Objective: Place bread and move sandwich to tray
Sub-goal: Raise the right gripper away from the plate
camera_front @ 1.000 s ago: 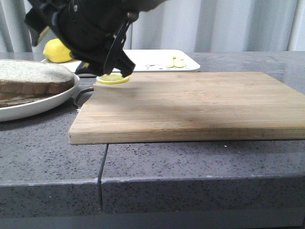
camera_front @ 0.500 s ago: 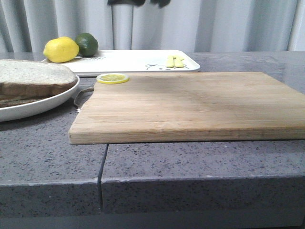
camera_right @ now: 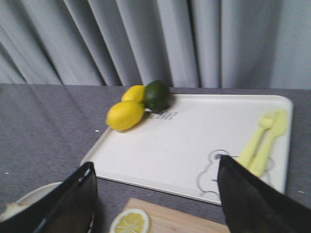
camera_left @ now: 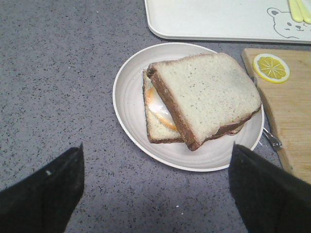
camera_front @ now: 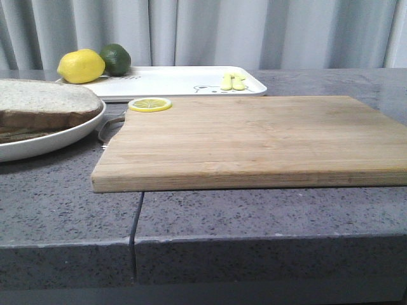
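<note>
Left gripper [camera_left: 155, 191] hanging spread, empty, over the sandwich [camera_left: 201, 99]. Soft, egg likely sliding; suggest gripping the plate [camera_left: 127, 94] rim. Right gripper [camera_right: 155, 199] spread too.

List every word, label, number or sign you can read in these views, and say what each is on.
Dark lettering on the tray, beside the lime: too blurred to read.
Bear outline on the tray, by the pale yellow fork and knife shapes: a drawing, no words.
Cutting board, plate, sandwich: no text visible.
</note>
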Tool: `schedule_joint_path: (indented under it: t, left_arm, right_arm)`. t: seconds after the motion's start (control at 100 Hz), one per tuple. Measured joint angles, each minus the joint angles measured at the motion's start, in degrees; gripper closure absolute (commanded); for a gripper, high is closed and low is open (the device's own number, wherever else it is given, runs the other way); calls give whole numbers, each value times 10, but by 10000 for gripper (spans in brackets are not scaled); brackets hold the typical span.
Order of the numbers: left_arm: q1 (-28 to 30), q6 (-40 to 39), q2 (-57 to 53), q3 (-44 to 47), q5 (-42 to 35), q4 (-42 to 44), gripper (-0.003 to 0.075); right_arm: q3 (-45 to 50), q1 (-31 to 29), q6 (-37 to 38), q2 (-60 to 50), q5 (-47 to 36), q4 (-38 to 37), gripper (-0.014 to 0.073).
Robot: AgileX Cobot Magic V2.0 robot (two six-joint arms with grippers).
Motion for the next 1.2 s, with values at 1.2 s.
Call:
schedule_joint_path:
  t: [1.2]
  left_arm:
    - [0, 0, 0, 0, 0, 0, 153]
  right_arm:
    - [366, -116, 262, -516, 84, -509, 74]
